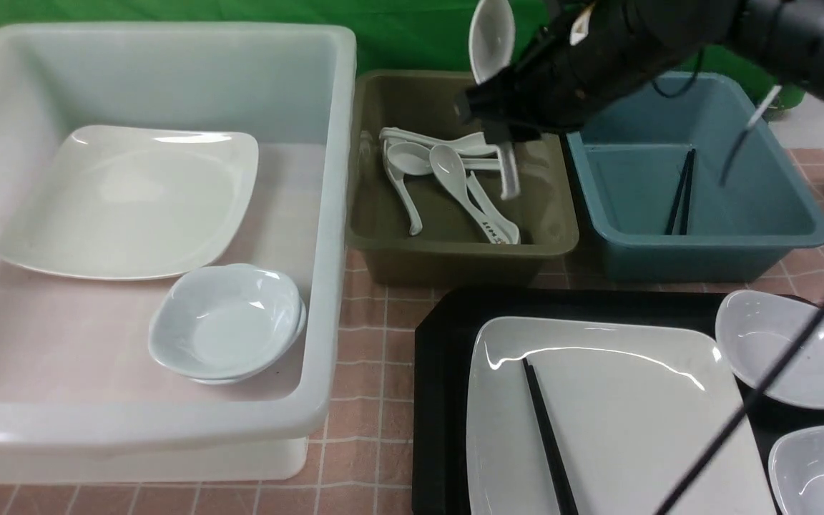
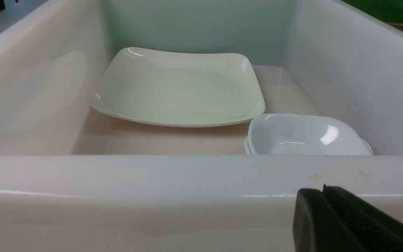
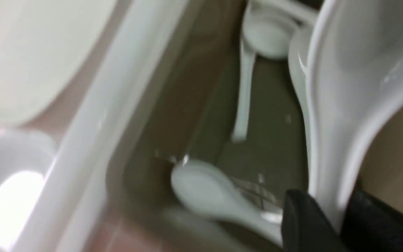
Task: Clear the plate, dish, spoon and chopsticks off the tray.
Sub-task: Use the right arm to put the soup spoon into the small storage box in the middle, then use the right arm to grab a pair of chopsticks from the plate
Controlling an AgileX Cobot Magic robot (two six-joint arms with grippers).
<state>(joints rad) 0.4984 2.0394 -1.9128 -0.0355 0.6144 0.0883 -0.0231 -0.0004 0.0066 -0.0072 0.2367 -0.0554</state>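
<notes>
The right arm extends from the upper right of the front view, its hand (image 3: 338,224) pinching the spoon (image 1: 492,36) by the handle, bowl uppermost, above the olive tub (image 1: 455,247) at top centre. The left hand (image 2: 324,199) shows at the lower right of its wrist view, fingers pressed together, empty, facing the white tub (image 2: 201,175). At the front view's lower right the chopsticks (image 1: 546,429) lie on the plate (image 1: 634,415) on the tray (image 1: 440,357), all cut off by the bottom edge. The right wrist view is motion-blurred.
</notes>
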